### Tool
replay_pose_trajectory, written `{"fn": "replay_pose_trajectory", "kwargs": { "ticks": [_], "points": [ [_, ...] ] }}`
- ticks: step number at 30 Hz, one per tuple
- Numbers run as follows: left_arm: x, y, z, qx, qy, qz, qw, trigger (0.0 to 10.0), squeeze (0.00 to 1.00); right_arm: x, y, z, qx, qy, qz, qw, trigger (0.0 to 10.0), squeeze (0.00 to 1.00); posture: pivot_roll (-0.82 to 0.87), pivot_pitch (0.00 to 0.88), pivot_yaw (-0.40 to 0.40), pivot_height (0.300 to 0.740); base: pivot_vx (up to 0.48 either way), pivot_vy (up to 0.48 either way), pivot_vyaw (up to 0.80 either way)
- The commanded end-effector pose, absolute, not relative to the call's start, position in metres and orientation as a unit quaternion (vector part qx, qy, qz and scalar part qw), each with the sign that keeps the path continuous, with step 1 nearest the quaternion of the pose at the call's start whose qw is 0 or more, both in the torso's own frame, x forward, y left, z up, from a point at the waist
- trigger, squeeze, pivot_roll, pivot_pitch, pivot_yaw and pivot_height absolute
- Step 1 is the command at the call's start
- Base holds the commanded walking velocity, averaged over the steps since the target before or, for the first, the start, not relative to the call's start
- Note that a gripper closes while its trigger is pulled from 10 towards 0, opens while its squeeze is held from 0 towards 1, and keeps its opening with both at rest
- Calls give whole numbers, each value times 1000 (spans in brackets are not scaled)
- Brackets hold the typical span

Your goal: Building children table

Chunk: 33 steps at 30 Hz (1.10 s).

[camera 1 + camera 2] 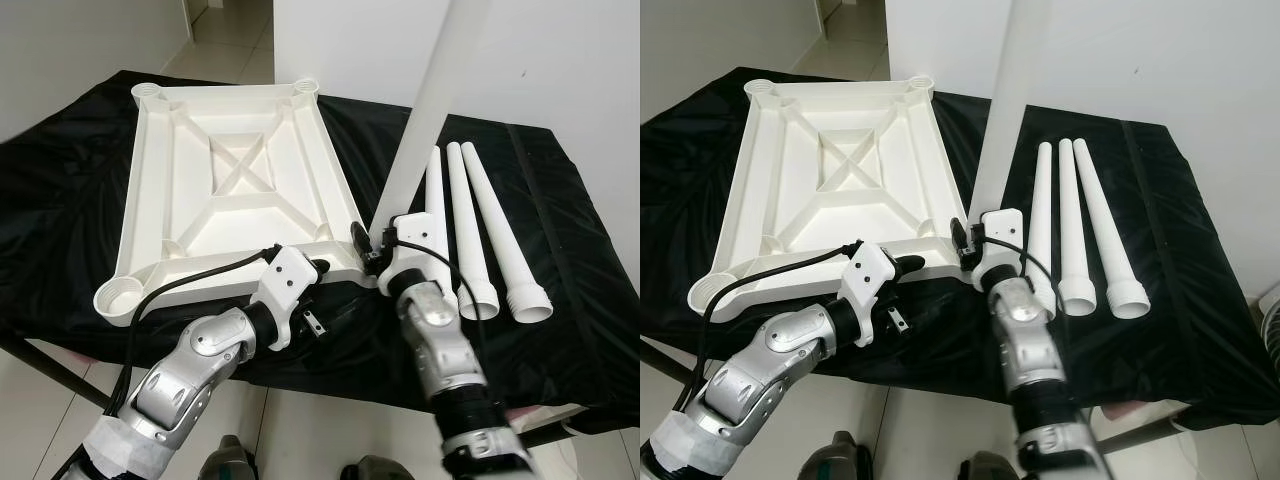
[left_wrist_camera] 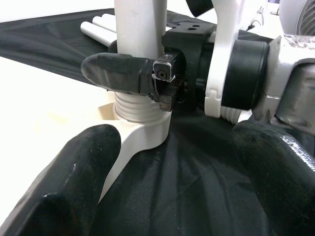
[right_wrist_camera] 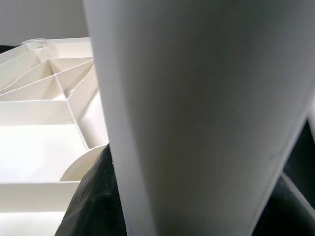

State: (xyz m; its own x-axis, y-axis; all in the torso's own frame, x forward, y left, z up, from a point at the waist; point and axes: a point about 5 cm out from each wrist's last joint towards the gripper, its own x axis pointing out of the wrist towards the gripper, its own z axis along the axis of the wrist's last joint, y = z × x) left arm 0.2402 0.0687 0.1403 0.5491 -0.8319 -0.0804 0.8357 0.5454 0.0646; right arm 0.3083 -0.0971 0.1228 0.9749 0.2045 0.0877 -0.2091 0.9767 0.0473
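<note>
Tabletop (image 1: 230,180): white moulded plastic, lying upside down on the black cloth (image 1: 60,180); ribbed underside with a crossed brace at centre, a round socket at each corner
Progress: I judge one leg of four is being fitted; nothing yet shows it fully seated
Near-left socket (image 1: 118,297): empty, ring-shaped, threaded inner wall; the two far sockets also stand empty
My left pincer (image 1: 318,312): hovers just off the near edge of the tabletop, fingers parted, holding nothing; the pads are matt black
Upright leg (image 1: 425,110): smooth white tapered tube, standing slightly tilted in the near-right corner socket; my left wrist view shows its ribbed thread still exposed above the socket collar
My right pincer (image 1: 372,243): clamped around the upright leg low down, just above the socket
Remaining legs (image 1: 470,230): three, side by side on the cloth to the right of the tabletop, tapered, with threaded collars at the wide near ends
Left to do: in my judgement, seat this leg, then fit the other three
</note>
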Motion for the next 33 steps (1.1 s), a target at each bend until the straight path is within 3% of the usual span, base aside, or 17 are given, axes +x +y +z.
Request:
{"fn": "replay_pose_trajectory", "kwargs": {
  "ticks": [1,3,4,5,6,18,19,22,33],
  "points": [
    [237,65,137,46,30,-521,852,10000,0,306,-94,116,27,-22,98,995,10000,0,40,4,-27,740,0,0,0],
    [237,65,137,46,29,-521,852,10000,0,305,-92,117,25,-23,98,995,10000,0,40,2,-26,740,0,0,0],
    [237,65,137,46,29,-521,852,10000,0,304,-92,118,24,-24,98,995,10000,376,40,2,-26,740,0,0,0],
    [237,65,138,46,29,-521,852,10000,0,305,-94,119,27,-28,96,995,10000,941,40,2,-28,740,0,0,0],
    [237,65,138,47,29,-521,852,10000,0,306,-95,121,32,-29,96,994,10000,1000,40,2,-28,740,0,0,0],
    [238,66,138,48,28,-519,853,10000,0,315,-117,137,20,-58,159,985,10000,1000,40,0,-27,740,0,0,0],
    [238,67,138,49,28,-519,853,10000,0,316,-121,139,1,-58,204,977,10000,0,41,0,-26,740,0,0,0],
    [238,67,139,50,28,-519,853,10000,0,316,-127,140,-36,-52,276,959,10000,0,42,0,-27,740,0,0,0],
    [239,67,139,50,28,-517,854,10000,0,323,-124,134,-78,-31,382,920,10000,0,42,0,-27,740,0,0,0]
  ]
}}
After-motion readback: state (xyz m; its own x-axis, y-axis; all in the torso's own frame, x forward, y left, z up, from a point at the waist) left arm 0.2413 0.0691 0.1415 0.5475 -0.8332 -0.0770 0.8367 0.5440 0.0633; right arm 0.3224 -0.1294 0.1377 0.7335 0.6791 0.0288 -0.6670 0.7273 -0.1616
